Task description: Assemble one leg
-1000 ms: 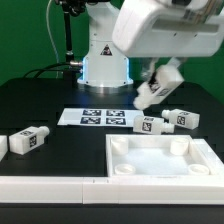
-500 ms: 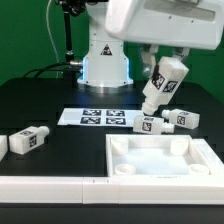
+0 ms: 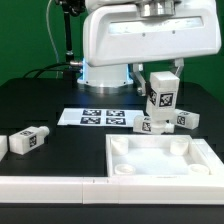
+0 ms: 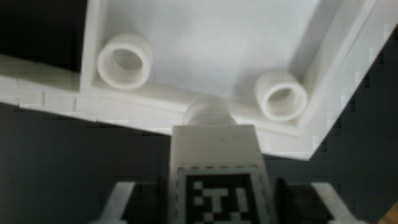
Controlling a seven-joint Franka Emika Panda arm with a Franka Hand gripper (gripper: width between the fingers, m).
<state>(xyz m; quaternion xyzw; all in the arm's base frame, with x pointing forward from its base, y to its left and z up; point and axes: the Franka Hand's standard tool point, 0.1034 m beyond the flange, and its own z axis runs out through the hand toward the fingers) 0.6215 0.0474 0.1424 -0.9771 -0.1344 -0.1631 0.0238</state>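
The leg [image 3: 161, 95], one of four, hangs upright over the rim of the single panel [image 3: 160, 162], with the gripper [image 3: 160, 80] clamped on it. Three other legs lie on the table [image 3: 40, 100]: a pair [image 3: 150, 125] just behind the panel, and a lone one [image 3: 27, 141] at the exterior view's left.

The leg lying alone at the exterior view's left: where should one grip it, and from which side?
Probably best to grip the lone leg at mid-length, across its two long flat sides, coming straight down from above: it lies on its side, with bare table around it.
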